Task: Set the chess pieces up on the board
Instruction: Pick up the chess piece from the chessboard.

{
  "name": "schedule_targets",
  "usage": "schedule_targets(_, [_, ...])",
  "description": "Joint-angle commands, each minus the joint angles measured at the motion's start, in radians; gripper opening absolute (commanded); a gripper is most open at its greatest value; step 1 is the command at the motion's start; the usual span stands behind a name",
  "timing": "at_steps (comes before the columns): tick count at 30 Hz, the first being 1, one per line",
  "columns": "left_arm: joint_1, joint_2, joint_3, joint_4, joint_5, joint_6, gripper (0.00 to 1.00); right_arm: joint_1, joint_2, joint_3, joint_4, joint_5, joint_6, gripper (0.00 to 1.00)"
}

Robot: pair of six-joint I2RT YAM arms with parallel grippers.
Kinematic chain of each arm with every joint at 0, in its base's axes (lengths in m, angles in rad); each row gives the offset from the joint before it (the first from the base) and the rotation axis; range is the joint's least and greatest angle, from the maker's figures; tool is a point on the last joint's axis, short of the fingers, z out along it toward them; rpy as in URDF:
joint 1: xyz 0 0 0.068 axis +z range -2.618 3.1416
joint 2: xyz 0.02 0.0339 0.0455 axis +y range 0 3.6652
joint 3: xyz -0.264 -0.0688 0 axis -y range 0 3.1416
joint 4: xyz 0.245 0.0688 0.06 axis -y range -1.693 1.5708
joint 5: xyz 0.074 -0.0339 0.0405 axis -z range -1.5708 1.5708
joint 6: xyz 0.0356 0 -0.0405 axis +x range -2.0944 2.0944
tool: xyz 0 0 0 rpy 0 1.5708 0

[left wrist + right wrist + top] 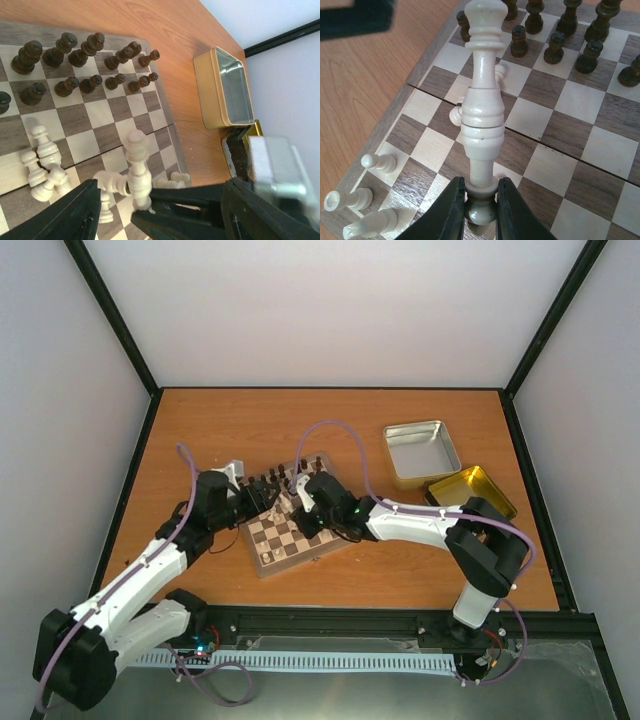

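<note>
right gripper (pixel 480 199): black jaws nearly closed, pinching the round head of a cream piece (pixel 482 115) joined foot to foot with another.
left gripper (pixel 159 217): fingers spread wide and holding nothing; the other arm's jaws and the held pieces sit in the gap.
board (pixel 262 542): centre of the top view, tilted on the table (pixel 200 430), with both grippers meeting over its far half.
right wrist: the grip on the head, the pieces' turned rings and crowned ball top, and the board's fold seam.
left wrist only: cream pieces (pixel 42 167) toppled in a heap at lower left, and dark chessmen (pixel 75 50) upright in two rows at the top.
top only: pieces too small to count; gold lid (pixel 472 490) just beside the tin (pixel 420 452), at right.
materials: matte wood board with grained dark checks; smooth cream pieces; shiny rounded-corner tin with gold outer wall; orange wood-grain table.
</note>
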Motion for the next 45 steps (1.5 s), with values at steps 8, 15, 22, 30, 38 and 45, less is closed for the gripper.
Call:
schedule_targets(8, [0.024,0.158,0.029,0.153,0.066,0.028,0.51,-0.007,-0.048,-0.021,0.065,-0.036,-0.029,0.03])
schedule_targets(15, [0.025,0.186,0.014,0.187,0.07,0.03,0.37,-0.007,-0.045,-0.019,0.065,-0.052,-0.024,0.03])
schedule_targets(22, [0.024,0.215,-0.008,0.226,0.061,0.036,0.33,-0.007,-0.043,-0.021,0.065,-0.055,-0.018,0.03])
schedule_targets(30, [0.024,0.204,-0.03,0.236,0.011,0.064,0.12,-0.007,-0.033,-0.015,0.03,-0.048,-0.001,0.03])
schedule_targets(38, [0.024,0.128,-0.051,0.2,-0.122,0.117,0.05,-0.008,0.003,0.054,-0.108,-0.048,0.029,0.04])
schedule_targets(45, [0.024,0.041,-0.06,0.155,-0.195,0.125,0.05,-0.009,0.083,0.154,-0.221,0.003,0.059,0.07])
